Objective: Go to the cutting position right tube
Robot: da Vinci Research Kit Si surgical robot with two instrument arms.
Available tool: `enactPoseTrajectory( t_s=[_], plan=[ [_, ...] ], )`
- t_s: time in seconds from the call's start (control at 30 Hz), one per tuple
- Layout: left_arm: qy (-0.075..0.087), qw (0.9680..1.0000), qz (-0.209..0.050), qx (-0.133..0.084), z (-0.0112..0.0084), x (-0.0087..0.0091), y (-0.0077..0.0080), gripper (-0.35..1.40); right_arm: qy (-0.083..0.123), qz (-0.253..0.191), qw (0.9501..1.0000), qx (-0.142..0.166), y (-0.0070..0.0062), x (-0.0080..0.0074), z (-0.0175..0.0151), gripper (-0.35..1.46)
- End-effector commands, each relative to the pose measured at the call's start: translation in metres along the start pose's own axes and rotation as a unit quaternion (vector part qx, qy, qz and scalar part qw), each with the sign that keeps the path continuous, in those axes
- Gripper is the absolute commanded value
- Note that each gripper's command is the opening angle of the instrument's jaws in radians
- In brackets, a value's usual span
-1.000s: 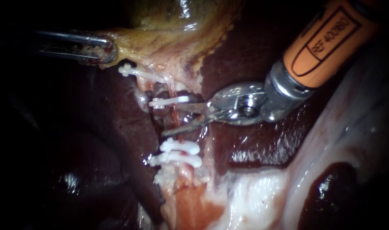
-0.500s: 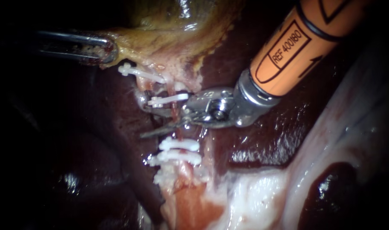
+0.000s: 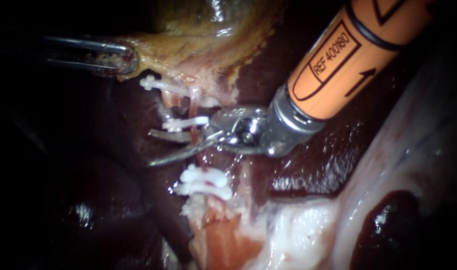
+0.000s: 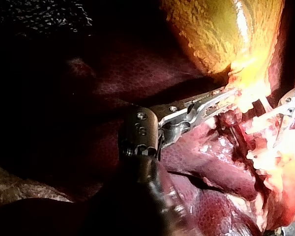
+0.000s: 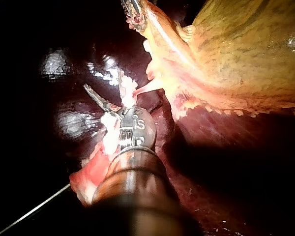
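Note:
My right instrument [image 3: 150,148], on an orange shaft from the upper right, holds its two curved blades open. A thin reddish tube [image 3: 193,136] runs between them, near their hinge. The blades sit below a white clip [image 3: 185,122] and above two stacked white clips [image 3: 204,181] on the tube. Another white clip [image 3: 161,85] lies higher up. My left instrument [image 3: 124,61] has its jaws shut on the yellowish edge of the gallbladder [image 3: 198,45]. The same grip shows in the left wrist view [image 4: 232,94]. In the right wrist view, one blade [image 5: 96,96] shows beside pale tissue.
Dark red liver [image 3: 308,165] lies under and around the tube. Pale whitish tissue [image 3: 298,235] spreads below the stacked clips and to the right. The gallbladder [image 5: 236,54] hangs wide and yellow ahead of my right instrument.
My right instrument has moved left, and its open blades have slid across the tube so that their tips now lie beyond it. The left instrument has not moved.

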Motion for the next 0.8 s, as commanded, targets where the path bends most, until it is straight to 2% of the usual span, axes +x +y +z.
enactPoseTrajectory(
  t_s=[0.03,0.17,0.27,0.4,0.8],
  plan=[
    [0.0,1.0,0.0,-0.001,0.0,0.0,0.0,-0.35,-0.001,0.004,1.0,0.009,-0.0004,0.0001,0.0001,1.3],
    [0.0,1.0,0.0,-0.001,0.0,0.0,0.0,-0.35,-0.004,0.001,0.9989,0.046,-0.0021,0.001,0.0001,1.26],
    [0.0,1.0,0.0,-0.001,0.0,0.0,-0.0001,-0.35,0.002,0.007,0.9983,0.058,-0.0026,0.0017,-0.0002,1.25],
    [0.0,1.0,0.0,-0.001,0.0,0.0,-0.0001,-0.35,0.018,0.007,0.999,0.041,-0.0026,0.0022,-0.0005,1.25],
    [0.0,1.0,0.0,-0.001,0.0001,0.0,-0.0002,-0.35,0.018,0.01,0.999,0.04,-0.0023,0.0019,-0.0006,1.23]
  ],
)
